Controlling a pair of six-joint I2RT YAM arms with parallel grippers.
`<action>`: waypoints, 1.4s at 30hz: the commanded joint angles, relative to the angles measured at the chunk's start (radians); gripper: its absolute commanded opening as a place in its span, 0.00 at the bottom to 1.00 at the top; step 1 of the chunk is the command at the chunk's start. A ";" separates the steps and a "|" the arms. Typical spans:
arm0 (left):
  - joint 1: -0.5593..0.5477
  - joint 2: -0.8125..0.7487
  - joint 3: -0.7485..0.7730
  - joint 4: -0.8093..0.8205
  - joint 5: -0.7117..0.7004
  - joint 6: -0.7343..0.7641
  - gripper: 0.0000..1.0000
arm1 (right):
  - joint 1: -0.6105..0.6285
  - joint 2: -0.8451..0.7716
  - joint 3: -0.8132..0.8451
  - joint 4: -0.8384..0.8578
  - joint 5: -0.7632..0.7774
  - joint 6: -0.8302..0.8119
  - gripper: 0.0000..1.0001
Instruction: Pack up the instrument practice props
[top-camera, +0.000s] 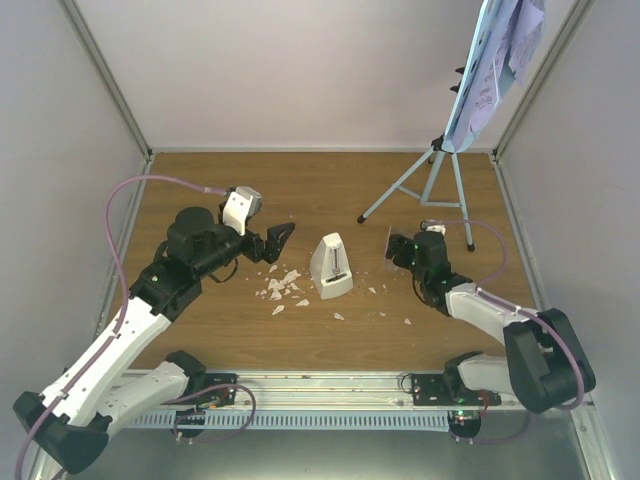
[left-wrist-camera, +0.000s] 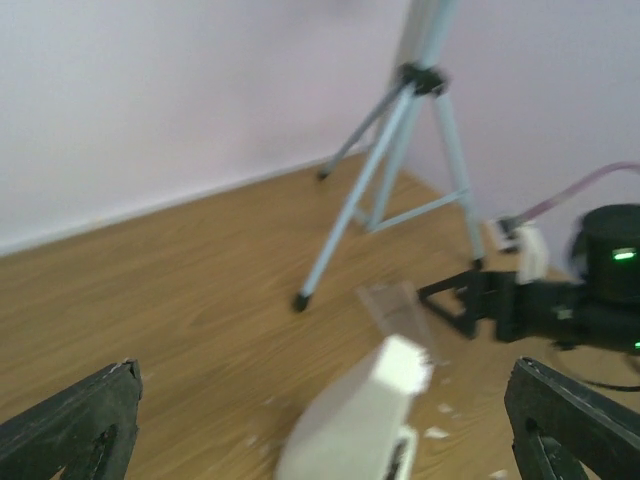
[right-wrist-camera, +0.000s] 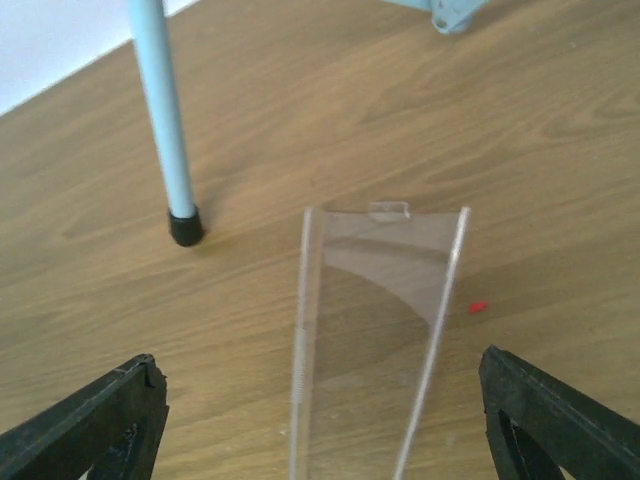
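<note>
The right gripper (right-wrist-camera: 318, 400) stands wide, its jaws flanking the clear tapered cover (right-wrist-camera: 375, 300) without touching it; closing off-centre could flick the thin plastic away. The left gripper (left-wrist-camera: 322, 385) also gapes wide, facing the white metronome (top-camera: 331, 268), which a nudge might topple. The music stand (top-camera: 430, 185) stands far right

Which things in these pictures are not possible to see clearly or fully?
- Top view: the music stand tray and sheet music pages run past the top edge; print too small to read.
- Left wrist view: metronome blurred, base cut by the bottom edge.
- Right wrist view: clear cover, lower end cut by the bottom edge.
</note>
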 joint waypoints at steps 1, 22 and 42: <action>0.033 0.010 -0.014 -0.061 -0.146 0.049 0.99 | -0.010 0.039 0.010 -0.071 0.069 0.096 0.84; 0.095 -0.005 -0.062 -0.021 -0.025 0.032 0.99 | -0.009 0.204 0.019 -0.012 0.004 0.116 0.50; 0.194 0.006 -0.080 0.003 0.094 0.013 0.99 | -0.008 0.247 0.017 -0.043 0.109 0.083 0.32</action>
